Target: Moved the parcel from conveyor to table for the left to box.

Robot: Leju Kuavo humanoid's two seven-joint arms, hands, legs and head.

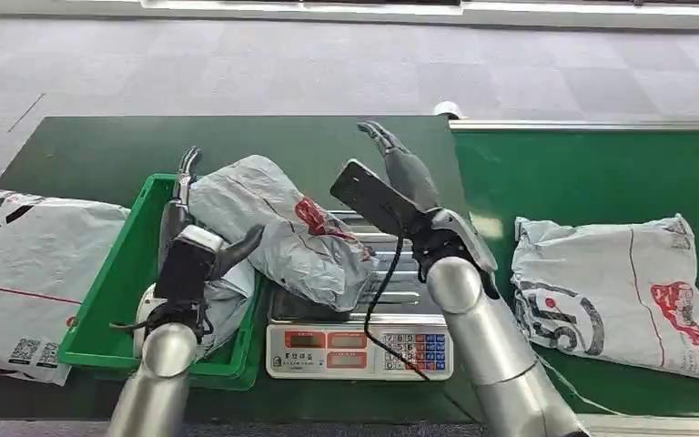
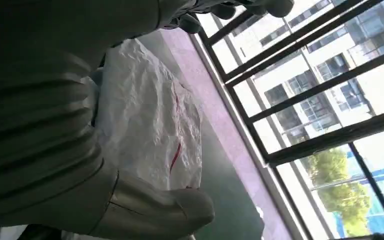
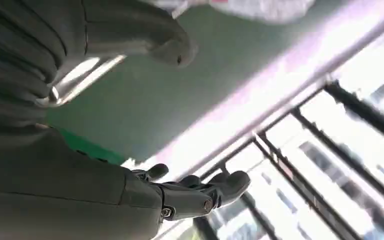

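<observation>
Nearest, a white scale (image 1: 359,350) carries the right end of the grey parcel (image 1: 278,223), whose left end leans over the green box (image 1: 109,300). Left hand (image 1: 187,228) is open beside that end; right hand (image 1: 400,173) hovers released, fingers apart, just right of it.

Parcels' (image 1: 614,282) markings, scale (image 1: 359,350) display — all illegible

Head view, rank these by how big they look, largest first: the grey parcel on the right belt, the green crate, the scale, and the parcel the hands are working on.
1. Grey parcel on the right belt
2. Green crate, though partly covered
3. Middle parcel and scale: too alike and overlapping to rank.
</observation>
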